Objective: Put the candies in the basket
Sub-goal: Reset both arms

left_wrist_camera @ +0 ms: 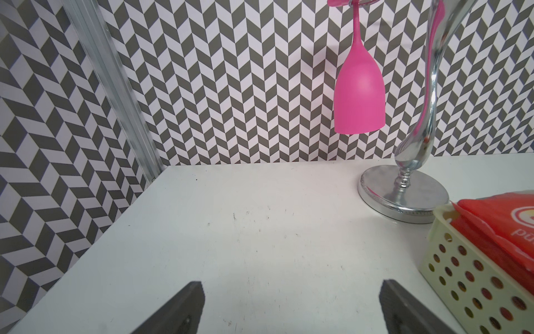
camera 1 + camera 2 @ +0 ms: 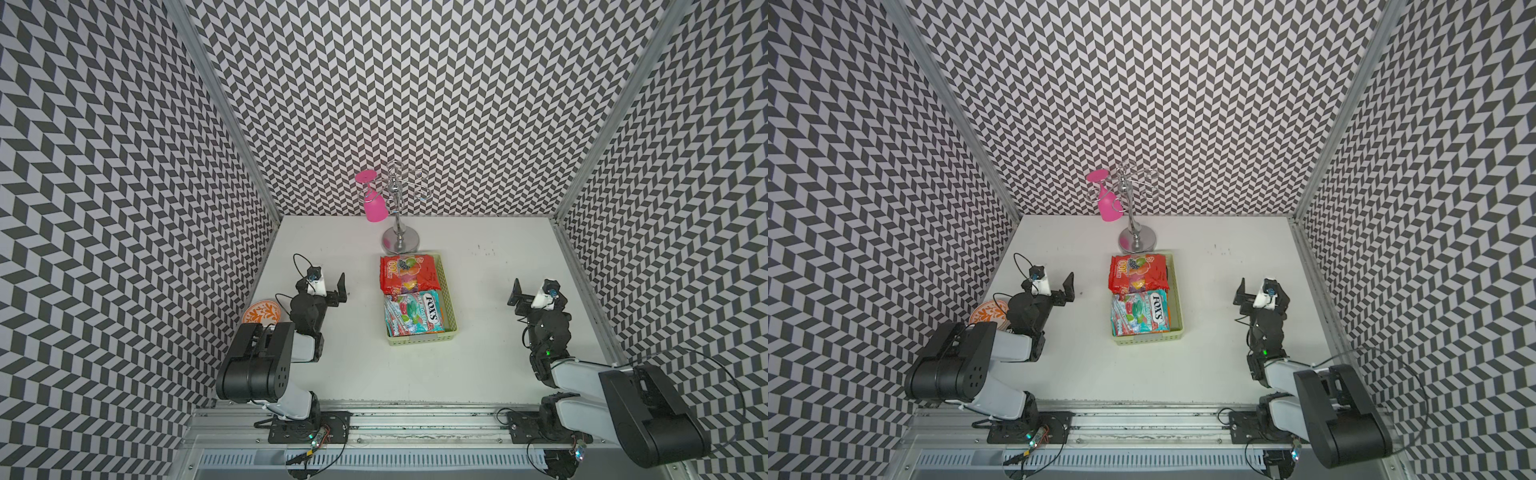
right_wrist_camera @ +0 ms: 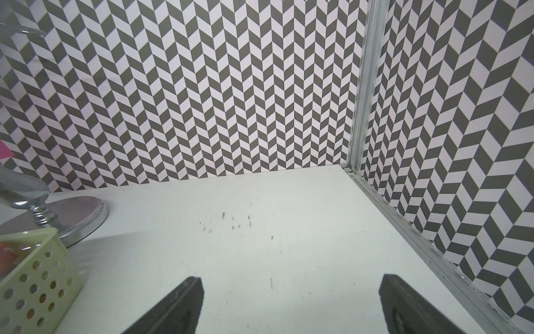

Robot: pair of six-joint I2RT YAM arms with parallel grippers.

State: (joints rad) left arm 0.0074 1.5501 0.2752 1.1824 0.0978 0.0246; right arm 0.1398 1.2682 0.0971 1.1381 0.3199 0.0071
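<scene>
The pale-green basket [image 2: 419,338] sits mid-table in both top views, its perforated wall also showing in the left wrist view [image 1: 468,277] and the right wrist view [image 3: 34,274]. Inside it lie candies stacked in layers: a red bag [image 2: 409,272] on top at the far end and a teal FOX'S bag [image 2: 413,311] on top at the near end. My left gripper [image 2: 341,286] hovers to the basket's left, open and empty, its dark fingertips wide apart over bare table [image 1: 291,284]. To the basket's right, my right gripper [image 2: 516,293] is likewise open and empty [image 3: 291,280].
A chrome stand [image 2: 400,240] just behind the basket carries a hanging pink glass [image 2: 372,199]. An orange-and-white round plate [image 2: 261,313] lies at the left wall, partly hidden by the left arm. Patterned walls close in three sides; a metal rail [image 2: 374,415] runs along the front.
</scene>
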